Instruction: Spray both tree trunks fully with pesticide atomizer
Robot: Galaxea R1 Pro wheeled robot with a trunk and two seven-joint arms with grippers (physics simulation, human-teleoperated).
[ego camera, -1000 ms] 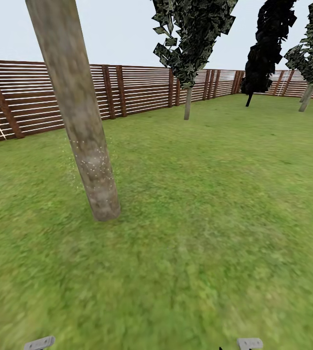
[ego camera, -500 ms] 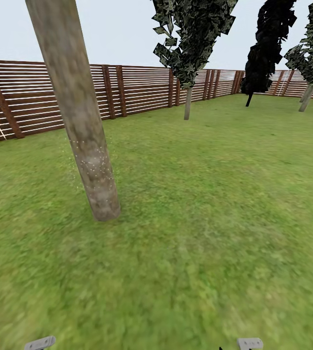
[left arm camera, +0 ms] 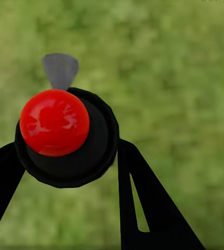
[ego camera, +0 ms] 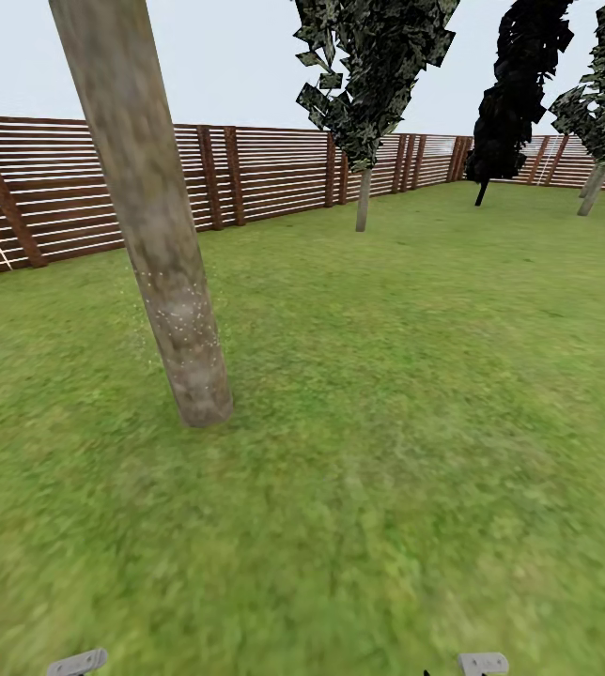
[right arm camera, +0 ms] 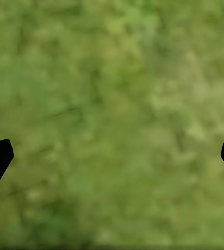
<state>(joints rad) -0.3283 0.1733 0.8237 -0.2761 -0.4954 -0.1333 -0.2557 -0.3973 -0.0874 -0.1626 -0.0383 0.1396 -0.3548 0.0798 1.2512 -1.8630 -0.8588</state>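
Left gripper [left arm camera: 70, 156] pinches the spray bottle [left arm camera: 65, 138], left of centre in frame, red cap facing the lens; right gripper [right arm camera: 112, 156] is spread over grass. Lawn [ego camera: 387, 422], then tree trunk [ego camera: 152, 235], left of centre, with pale specks [ego camera: 182, 319] low down. Risk: spraying from here may miss, leaving the upper trunk uncovered.

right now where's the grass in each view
head view: grass fills the lower part, around the tree trunk, up to the fence
left wrist view: grass behind the spray bottle held in the left claw
right wrist view: grass between the open right claw tips
shared landmark: the blotchy green turf itself
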